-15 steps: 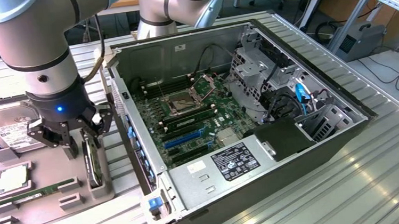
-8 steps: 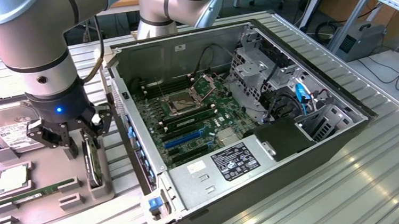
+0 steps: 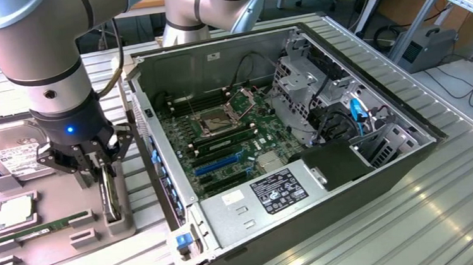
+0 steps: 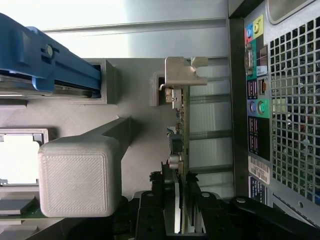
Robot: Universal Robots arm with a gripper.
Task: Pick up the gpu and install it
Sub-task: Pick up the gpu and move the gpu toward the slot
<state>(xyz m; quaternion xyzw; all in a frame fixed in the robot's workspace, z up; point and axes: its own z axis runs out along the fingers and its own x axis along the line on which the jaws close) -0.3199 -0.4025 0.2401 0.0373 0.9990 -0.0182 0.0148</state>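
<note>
The gpu (image 3: 109, 199) stands on edge in the grey tray (image 3: 55, 248), at 9 o'clock from the open computer case (image 3: 205, 62) in the exterior view; its long axis there runs 12 to 6 o'clock; the pincer (image 3: 96, 172) sits over the card's 12 o'clock end; the wrist view shows the card edge-on, running from the pincer toward its silvery bracket (image 4: 182, 75); whether the pincer is clenched on it, I cannot tell.

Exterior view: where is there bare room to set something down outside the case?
Bare ribbed table along the exterior view's right, between the case and the table edge. Crowded: the tray with hard drive, processor, memory stick, gpu and the hand over it.
</note>
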